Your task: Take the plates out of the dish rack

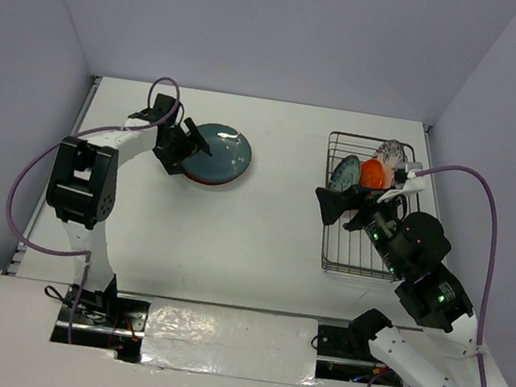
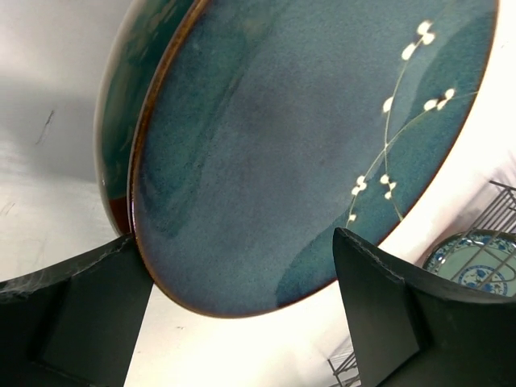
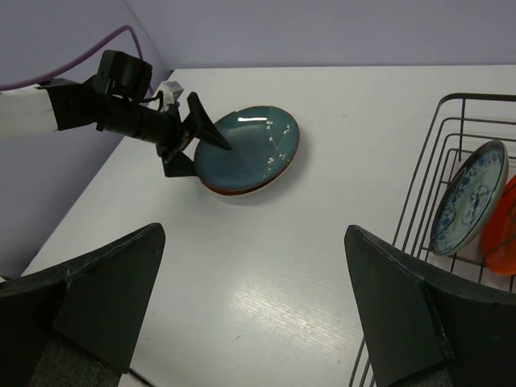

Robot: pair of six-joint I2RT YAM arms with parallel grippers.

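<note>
The left hand [image 2: 235, 234] is spread wide, with a finger on either side of the near rim of the teal plate [image 2: 274, 145], and it clamps nothing. Whether either finger grazes the rim I cannot tell. That plate lies face up on the mottled plate [image 2: 119, 137], the pair stacked on the desk [image 1: 260, 243] toward its far-left corner.

The right hand [image 3: 254, 230] is equally wide open and empty. It hovers at the left side of the rack [image 1: 354, 256], which sits along the desk's right edge in its far half. Three plates stand on edge in the rack. The blue plate [image 3: 468, 197] is closest to the hand, then the orange plate [image 3: 501, 226], then the white plate [image 1: 394, 154] nearest the far-right corner.

All of them look like glazed ceramic: rigid, probably weighty for thin fingers, slick, and likely to chip if knocked against the wire. The safest hold is probably the upper rim where it stands clear of the tines. The fingers should pinch across the thickness and lift straight up before swinging away (a sideways pull could jam the plate).

The teal plate is deep blue-green with a brown rim line and a sprig of white blossoms. The mottled one beneath shows teal with red low on its wall. The blue plate is small and pale, with dark blue patterning.
</note>
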